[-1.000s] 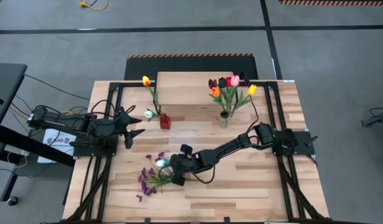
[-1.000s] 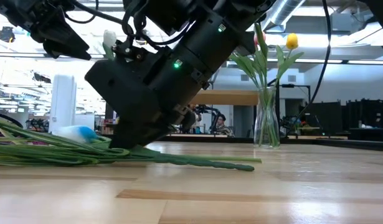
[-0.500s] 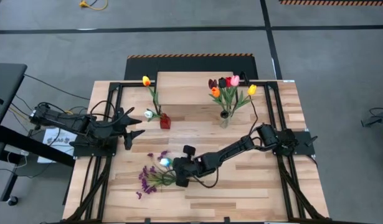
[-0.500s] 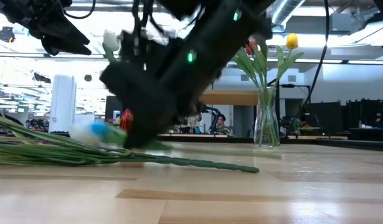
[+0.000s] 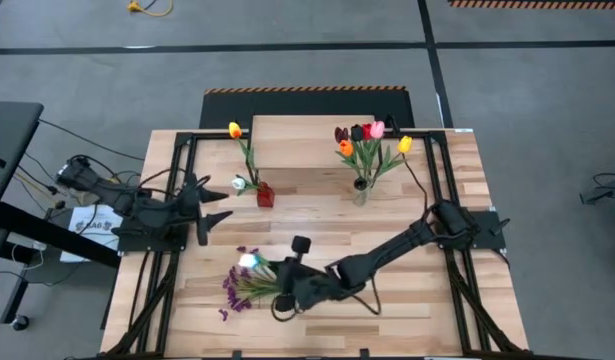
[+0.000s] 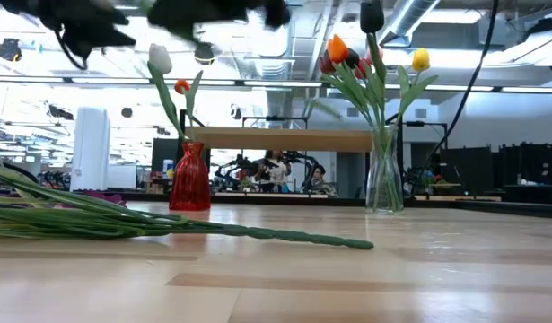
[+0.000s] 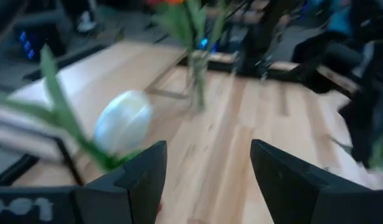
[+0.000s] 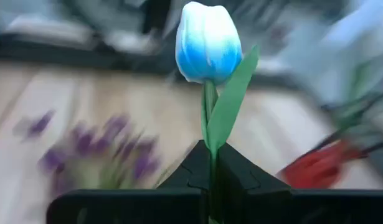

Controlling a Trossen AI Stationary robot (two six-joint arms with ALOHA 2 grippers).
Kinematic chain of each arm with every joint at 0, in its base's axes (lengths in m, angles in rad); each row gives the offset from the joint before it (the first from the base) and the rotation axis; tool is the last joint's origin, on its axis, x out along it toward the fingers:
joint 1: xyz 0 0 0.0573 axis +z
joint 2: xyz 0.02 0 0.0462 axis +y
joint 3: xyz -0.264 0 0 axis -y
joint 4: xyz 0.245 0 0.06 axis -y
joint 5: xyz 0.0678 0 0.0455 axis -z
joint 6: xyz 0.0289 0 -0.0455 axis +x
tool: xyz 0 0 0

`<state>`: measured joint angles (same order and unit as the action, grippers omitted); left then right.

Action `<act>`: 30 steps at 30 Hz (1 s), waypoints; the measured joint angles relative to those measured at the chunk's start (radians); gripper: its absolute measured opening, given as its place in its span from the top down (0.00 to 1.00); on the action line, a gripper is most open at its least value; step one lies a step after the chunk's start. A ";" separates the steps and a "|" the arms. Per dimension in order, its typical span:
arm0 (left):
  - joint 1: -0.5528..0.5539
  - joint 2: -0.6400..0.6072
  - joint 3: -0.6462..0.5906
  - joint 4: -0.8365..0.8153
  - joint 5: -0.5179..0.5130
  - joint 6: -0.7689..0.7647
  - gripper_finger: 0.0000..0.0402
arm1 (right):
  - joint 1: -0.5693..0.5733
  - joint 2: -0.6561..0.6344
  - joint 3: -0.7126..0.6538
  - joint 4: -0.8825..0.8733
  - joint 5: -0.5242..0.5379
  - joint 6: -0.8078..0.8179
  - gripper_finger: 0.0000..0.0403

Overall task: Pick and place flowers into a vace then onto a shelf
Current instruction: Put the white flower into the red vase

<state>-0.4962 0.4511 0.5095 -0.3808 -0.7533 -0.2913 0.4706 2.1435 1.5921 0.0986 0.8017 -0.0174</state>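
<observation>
Now stretched out from the tabletop's right edge toward its front-left part: right arm, elbow down, wrist near the loose flowers [image 5: 245, 287]. Right gripper [image 8: 211, 163] clenched on the stem of a blue-white tulip [image 8: 207, 42], bloom standing upright above the closed fingers, pale head showing just past the gripper from above. Remaining purple sprigs and green stems lying flat near the front-left corner, stems pointing toward the middle. Moving over the tabletop's left edge: left arm, left gripper [image 5: 219, 203] spread open, holding nothing, aimed at a white tulip [image 7: 122, 121] in the small red vase [image 5: 265, 194]. Standing near the back edge, right of centre: glass vase [image 5: 360, 190] with orange, red, pink and yellow tulips. Set against the back edge between the two vases: shelf [image 5: 297, 131], plank top bare.
</observation>
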 joint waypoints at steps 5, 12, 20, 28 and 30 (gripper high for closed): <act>-0.130 0.000 0.000 0.142 -0.062 0.112 0.45 | 0.041 -0.017 0.002 0.330 0.115 -0.257 0.97; -0.279 0.047 -0.006 0.364 -0.062 0.230 0.45 | 0.020 -0.017 0.002 0.634 -0.044 -0.473 0.98; -0.314 0.189 -0.007 0.614 0.094 0.302 0.45 | -0.079 -0.017 0.002 0.705 -0.360 -0.380 0.99; -0.313 0.269 -0.007 0.753 0.155 0.355 0.45 | -0.120 -0.017 0.003 0.711 -0.514 -0.300 0.99; -0.312 0.277 -0.007 0.768 0.155 0.362 0.45 | -0.119 -0.017 0.003 0.711 -0.516 -0.297 0.99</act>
<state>-0.8082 0.7284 0.5026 0.3870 -0.5987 0.0711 0.3515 2.1262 1.5948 0.8093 0.2856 -0.3142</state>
